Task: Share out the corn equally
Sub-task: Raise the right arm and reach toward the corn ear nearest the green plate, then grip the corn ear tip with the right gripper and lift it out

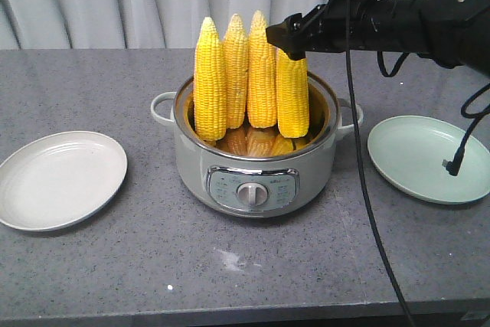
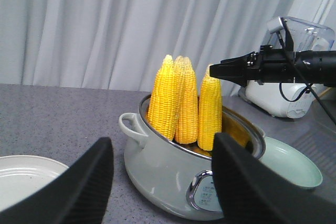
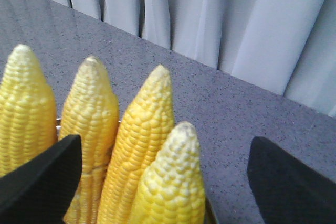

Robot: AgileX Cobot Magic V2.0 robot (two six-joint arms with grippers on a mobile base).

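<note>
Just below right gripper (image 1: 292, 40), rightmost corn (image 1: 292, 101) upright.

A grey speckled table (image 1: 92, 89) is carrying three items in a row. A cream plate (image 1: 57, 181) is lying at left, an electric pot (image 1: 191, 166) is standing at centre, and a pale green plate (image 1: 413, 158) is lying at right.

front: overlooks table (image 1: 115, 266) | wrists: closer in | shared: corn (image 1: 261, 74)
</note>
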